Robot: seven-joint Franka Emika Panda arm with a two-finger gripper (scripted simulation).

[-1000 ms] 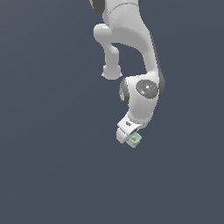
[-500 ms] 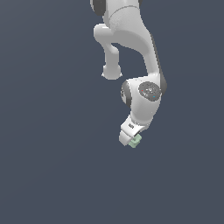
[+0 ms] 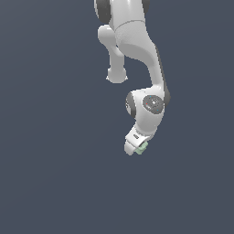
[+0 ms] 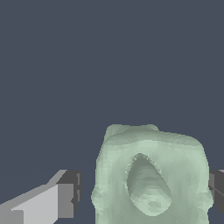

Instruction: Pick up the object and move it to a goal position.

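The object (image 4: 151, 179), pale mint green with a round peg facing the wrist camera, sat between the two fingers (image 4: 65, 199) of the gripper (image 3: 137, 148); one dark pad touched its side while the other showed a slim gap. In the exterior view it (image 3: 142, 147) peeked out at the gripper's tip, at about 5 o'clock from frame centre. Whether the jaws truly clamped it could not be told; the arm (image 3: 137, 55) hung from 12 o'clock.

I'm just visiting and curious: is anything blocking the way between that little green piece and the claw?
Nothing visible does. The green piece already sits between the fingers of the tool; one finger shows a small gap from it.
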